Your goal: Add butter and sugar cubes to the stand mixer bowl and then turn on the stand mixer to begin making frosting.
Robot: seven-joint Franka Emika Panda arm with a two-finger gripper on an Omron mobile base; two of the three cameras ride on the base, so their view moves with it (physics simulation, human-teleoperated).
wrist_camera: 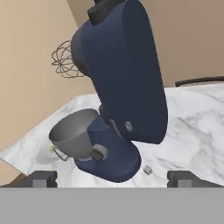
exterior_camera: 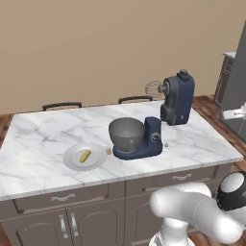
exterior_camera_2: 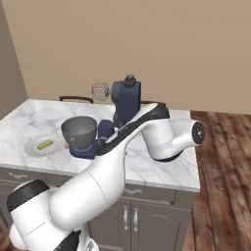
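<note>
The gripper [wrist_camera: 112,178] stands fully open and holds nothing; its two dark fingertips [wrist_camera: 43,178] sit wide apart, aimed at the stand mixer [wrist_camera: 118,87]. The mixer head is tilted back, wire whisk [exterior_camera: 153,89] raised clear of the stand mixer bowl [exterior_camera: 127,134]. The grey bowl rests on the mixer's flat base on the marble counter [exterior_camera: 38,144]. The butter [exterior_camera: 85,156] lies on a round plate [exterior_camera: 98,161] left of the bowl. One sugar cube [exterior_camera: 109,151] sits between plate and mixer base.
</note>
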